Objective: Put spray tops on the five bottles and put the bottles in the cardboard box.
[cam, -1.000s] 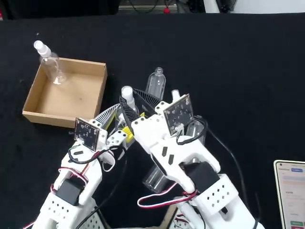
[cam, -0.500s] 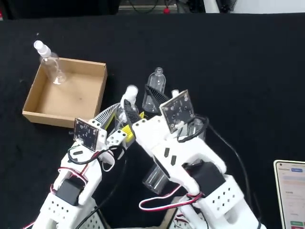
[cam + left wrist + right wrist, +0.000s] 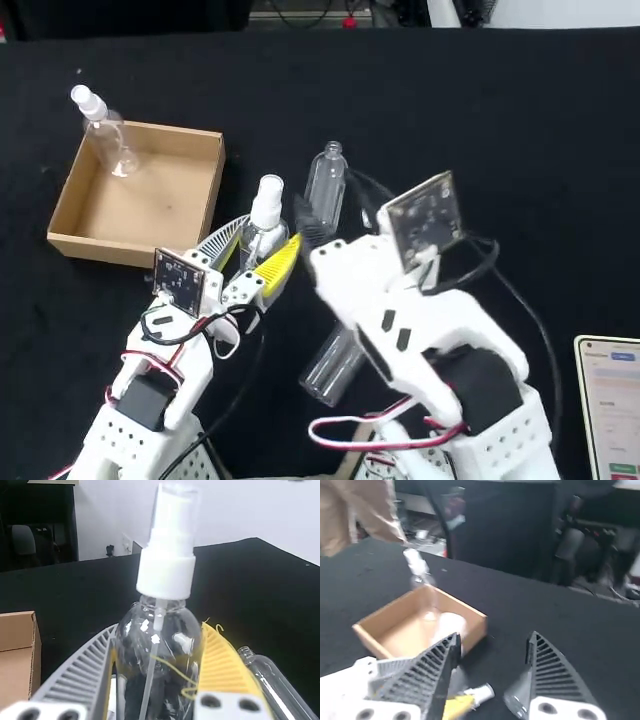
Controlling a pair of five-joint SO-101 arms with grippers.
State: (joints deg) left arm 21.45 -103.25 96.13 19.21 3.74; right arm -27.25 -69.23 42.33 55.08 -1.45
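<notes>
The left gripper clamps its fingers on the capped bottle just beside the cardboard box; the right gripper has its fingers wide, empty. The top seems seated (threads hidden): carry it upright over the box wall.

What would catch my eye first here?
The left gripper at mid-table is shut on a clear bottle wearing a white spray top. To its left sits a cardboard box with another topped bottle in its far corner, and the right gripper hangs open near an uncapped bottle.
</notes>
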